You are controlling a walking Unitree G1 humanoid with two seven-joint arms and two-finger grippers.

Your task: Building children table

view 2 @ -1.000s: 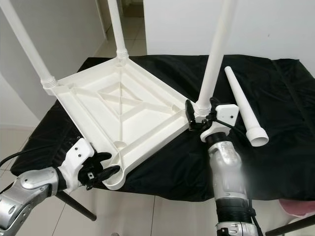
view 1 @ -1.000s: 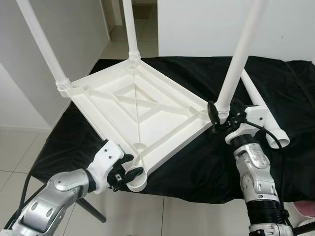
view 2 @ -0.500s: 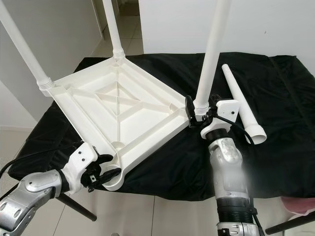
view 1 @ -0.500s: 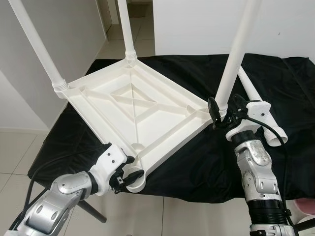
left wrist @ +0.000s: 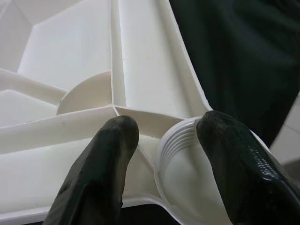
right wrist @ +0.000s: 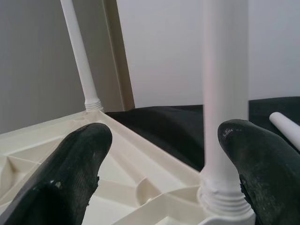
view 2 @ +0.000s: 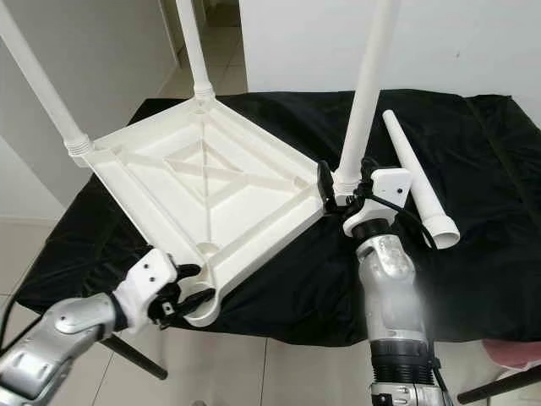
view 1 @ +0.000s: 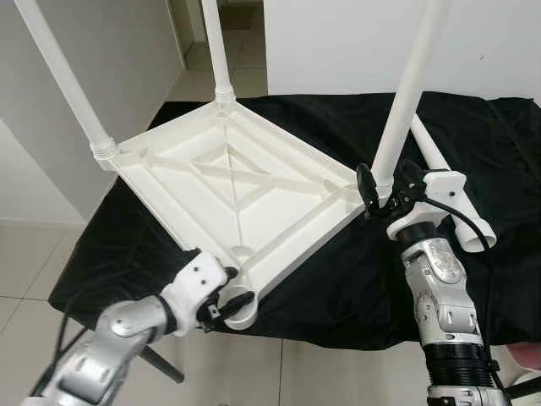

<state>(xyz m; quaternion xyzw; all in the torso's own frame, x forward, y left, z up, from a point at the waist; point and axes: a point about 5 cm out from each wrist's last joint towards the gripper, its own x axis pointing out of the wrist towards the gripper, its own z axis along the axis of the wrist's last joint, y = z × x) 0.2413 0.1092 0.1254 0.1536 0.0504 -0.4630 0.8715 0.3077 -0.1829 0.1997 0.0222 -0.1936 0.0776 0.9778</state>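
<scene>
Upturned tabletop (view 1: 228,182) on black cloth (view 1: 338,279): three legs in, fourth leg (view 2: 418,182) loose beside it. Left gripper (view 1: 221,298) spread at empty socket (left wrist: 197,164); right gripper (view 1: 382,188) spread around fitted leg (view 1: 406,101)

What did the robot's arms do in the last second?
The left pincer slid a little rightward along the upside-down table top to its empty corner socket. The right pincer stayed around the near right leg. The loose leg lay unmoved.
</scene>
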